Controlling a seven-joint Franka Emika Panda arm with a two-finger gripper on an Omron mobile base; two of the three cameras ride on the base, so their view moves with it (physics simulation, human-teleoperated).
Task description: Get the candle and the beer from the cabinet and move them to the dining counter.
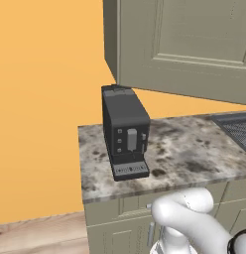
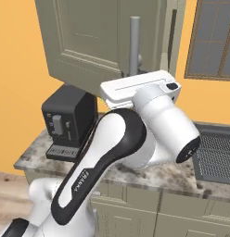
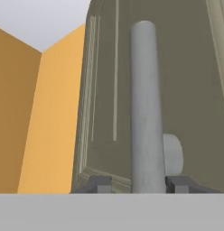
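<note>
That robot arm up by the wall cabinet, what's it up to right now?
The white arm has its gripper at the cabinet's long grey bar handle, one fingertip on either side of the bar. The jaws look slightly apart rather than clamped on it, though that is hard to judge. The cabinet door appears swung out from the wall. Below it, a black coffee machine stands on the narrow marble counter. Nothing has been taken out yet as far as can be seen.

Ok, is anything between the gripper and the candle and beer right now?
Yes, the cabinet door. The gripper straddles its bar handle with a finger on each side, and the door panel sits behind the handle. The right base view suggests the door is swung partway out.
</note>
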